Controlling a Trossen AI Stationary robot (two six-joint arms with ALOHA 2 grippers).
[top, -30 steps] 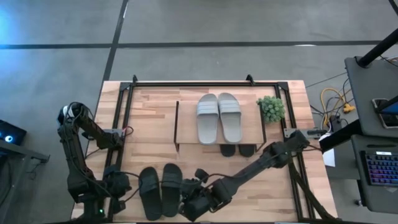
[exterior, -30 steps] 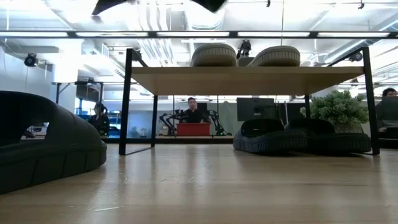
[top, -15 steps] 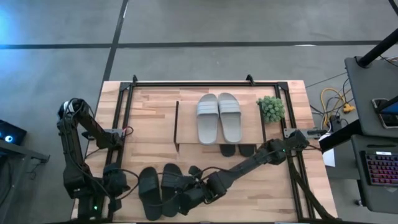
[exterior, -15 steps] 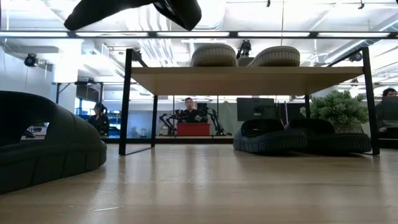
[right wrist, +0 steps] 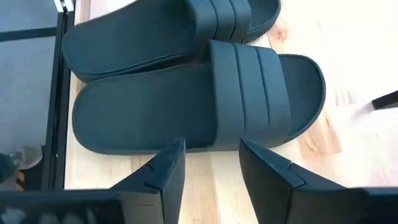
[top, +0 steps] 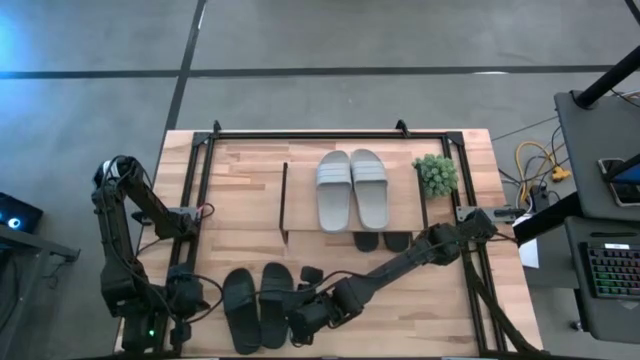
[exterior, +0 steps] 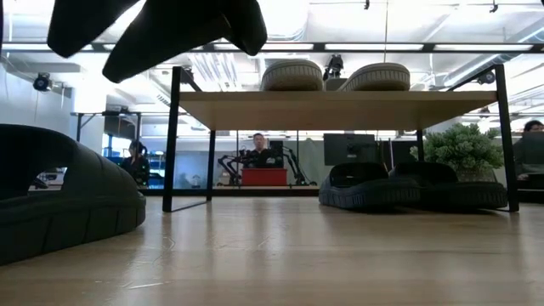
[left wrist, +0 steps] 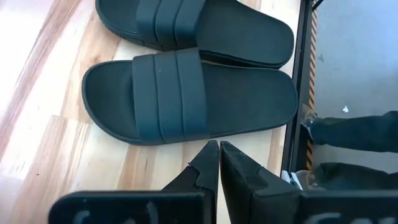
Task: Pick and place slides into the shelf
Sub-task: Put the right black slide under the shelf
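The right gripper [top: 300, 318] is lining up on the nearer of the two black slides [top: 258, 307] lying side by side at the front of the worktop [top: 240, 190], so the step in hand looks like the approach before a pick. Its fingers [right wrist: 163, 169] are standing apart, grasping nothing, poised just beside the long edge of the closer slide [right wrist: 199, 102]. The next move likely calls for lowering and pushing forward so the fingers straddle the sole edge or the ribbed strap, then clenching and carrying it to the shelf [top: 300, 205]. The left gripper [left wrist: 219, 163] is waiting at the front left corner, fingers clenched on nothing, pointing at the other slide of the pair [left wrist: 186, 99]. On the shelf, the light grey pair [top: 352, 188] is sitting on the top board, and another black pair [exterior: 408, 185] is resting underneath. The slides are looking soft, matte and broad-strapped.
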